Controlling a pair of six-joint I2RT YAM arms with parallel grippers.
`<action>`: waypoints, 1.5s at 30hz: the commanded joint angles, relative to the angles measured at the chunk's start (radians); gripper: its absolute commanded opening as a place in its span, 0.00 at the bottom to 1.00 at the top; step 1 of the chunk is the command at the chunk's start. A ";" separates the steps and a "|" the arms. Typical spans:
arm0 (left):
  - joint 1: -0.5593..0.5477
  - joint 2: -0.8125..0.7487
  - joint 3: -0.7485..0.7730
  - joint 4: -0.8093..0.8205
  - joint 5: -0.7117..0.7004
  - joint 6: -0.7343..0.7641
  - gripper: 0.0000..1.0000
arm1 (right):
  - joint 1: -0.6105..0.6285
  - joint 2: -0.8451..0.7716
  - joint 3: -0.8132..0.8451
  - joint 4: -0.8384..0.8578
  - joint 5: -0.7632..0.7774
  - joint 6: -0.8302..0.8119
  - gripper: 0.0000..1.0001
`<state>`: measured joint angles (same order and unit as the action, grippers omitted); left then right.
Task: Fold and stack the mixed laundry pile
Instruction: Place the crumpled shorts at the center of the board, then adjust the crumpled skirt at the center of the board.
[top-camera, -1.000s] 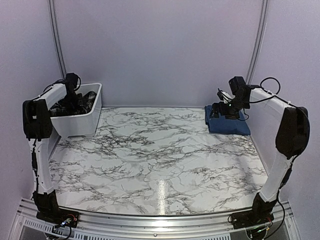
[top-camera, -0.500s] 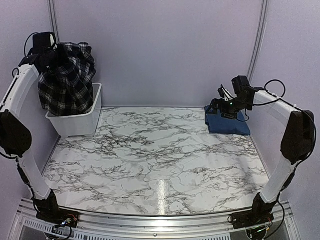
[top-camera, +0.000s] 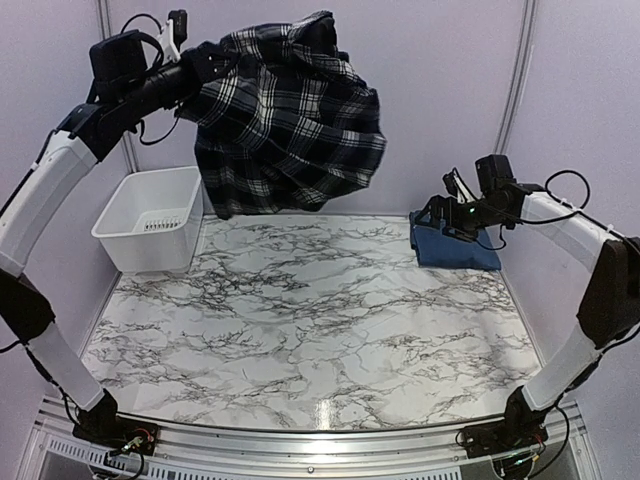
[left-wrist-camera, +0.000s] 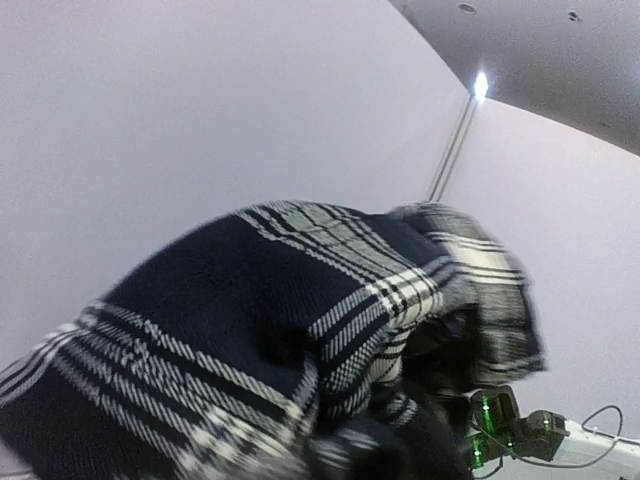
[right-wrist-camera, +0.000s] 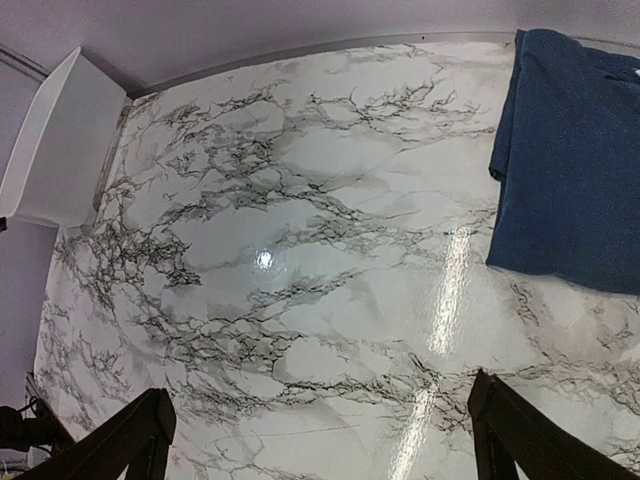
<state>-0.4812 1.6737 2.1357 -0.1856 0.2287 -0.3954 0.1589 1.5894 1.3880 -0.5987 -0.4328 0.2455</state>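
Worktop (top-camera: 320, 340) in a marble pattern is carrying the navy t-shirt (top-camera: 460, 252) at its far right corner. The shirt is lying flat and folded, too foreshortened to give its long axis. The right end effector (top-camera: 438, 212) is hanging by the shirt's far left corner, its fingers (right-wrist-camera: 125, 445) standing wide apart and gripping nothing. A white bin (top-camera: 150, 225) is sitting at the far left. Above it, the left end effector (top-camera: 200, 62) is clamping the plaid garment (top-camera: 290, 125) high in the air. The cloth is spreading rightward and drooping, its long axis slanting down to the right.
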 joint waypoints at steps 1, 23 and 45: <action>0.065 -0.188 -0.332 0.057 -0.195 -0.011 0.92 | 0.008 -0.063 -0.030 0.016 -0.008 0.003 0.98; -0.088 -0.437 -1.105 -0.233 -0.255 -0.076 0.99 | 0.210 0.114 -0.018 -0.006 -0.138 -0.188 0.98; 0.043 0.398 -0.458 -0.273 0.006 0.156 0.92 | 0.442 0.291 -0.256 0.068 -0.114 0.005 0.69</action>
<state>-0.4908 1.9671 1.5837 -0.4492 0.1028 -0.2535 0.6006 1.9533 1.2533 -0.5129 -0.5644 0.1913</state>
